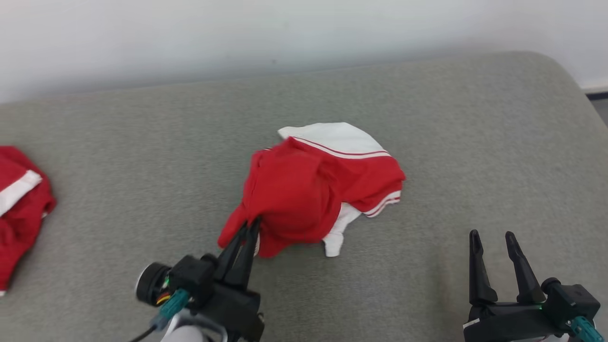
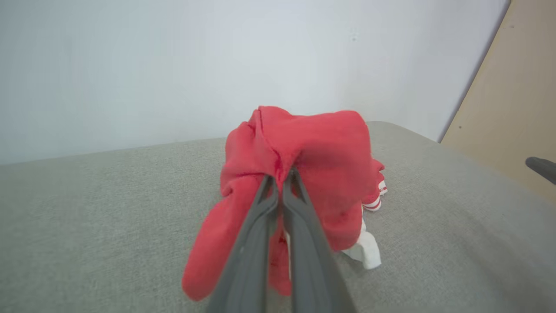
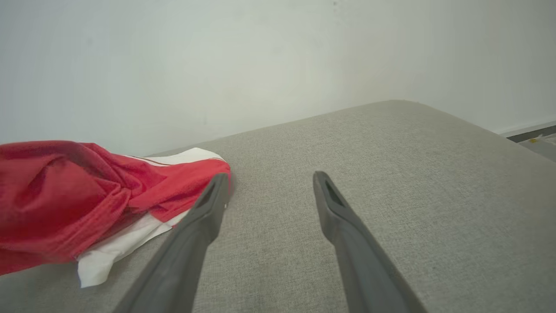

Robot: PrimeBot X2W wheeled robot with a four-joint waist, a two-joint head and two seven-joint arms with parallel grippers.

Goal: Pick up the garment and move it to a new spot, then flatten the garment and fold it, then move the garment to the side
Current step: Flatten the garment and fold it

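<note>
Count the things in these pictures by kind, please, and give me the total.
Garments: 2, the middle garment and the side garment at the left edge.
Grippers: 2, the left gripper shut on the middle garment, the right gripper open.
Grey table top: 1.
Total: 5.

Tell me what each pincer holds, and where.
The left pincer is shut on the crumpled red-and-white fabric garment, pinching a red fold at its near-left edge. The right pincer is open, empty.
</note>
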